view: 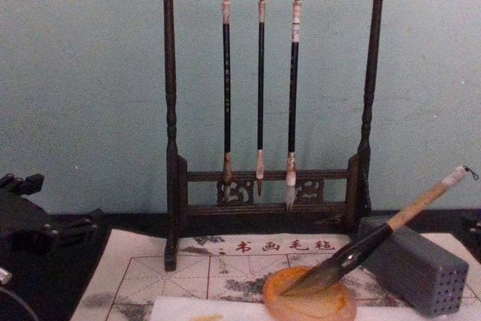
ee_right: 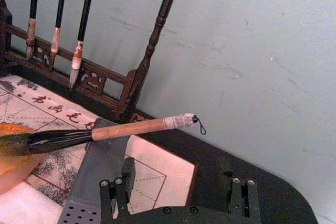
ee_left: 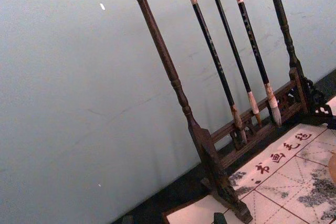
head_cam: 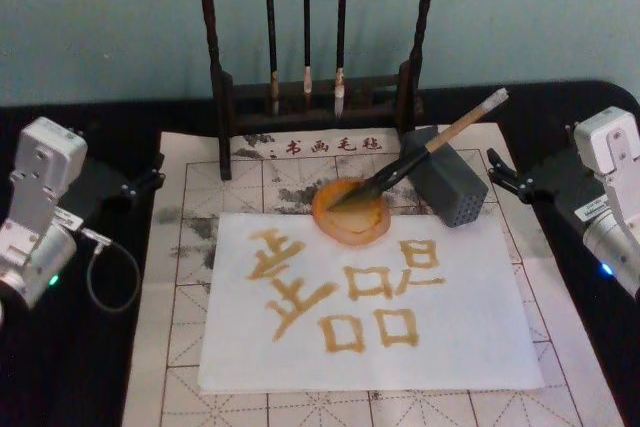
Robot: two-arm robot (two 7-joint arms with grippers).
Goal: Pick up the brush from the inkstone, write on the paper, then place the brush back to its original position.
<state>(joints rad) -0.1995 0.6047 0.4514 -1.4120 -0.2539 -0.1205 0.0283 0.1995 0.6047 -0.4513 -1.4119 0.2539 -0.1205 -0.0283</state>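
The brush (head_cam: 430,147) lies at a slant, its dark tip resting in the round amber inkstone (head_cam: 350,225) and its tan handle propped on a grey block (head_cam: 450,187). Seen from the chest, the brush (view: 398,219) rises rightward out of the inkstone (view: 308,302). In front lies the white paper (head_cam: 460,337), which carries several amber characters. My right gripper (head_cam: 497,173) is held open above the black table to the right of the block, and its wrist view shows the brush (ee_right: 131,128) beyond the empty fingers (ee_right: 126,182). At the mat's left edge my left gripper (head_cam: 148,177) is open and empty.
A dark wooden rack (view: 263,155) with three thin black-handled brushes stands behind the inkstone, against the pale blue wall. A beige felt mat (head_cam: 190,197) with a red grid lies under the paper. The grey block (view: 417,264) with small holes sits right of the inkstone.
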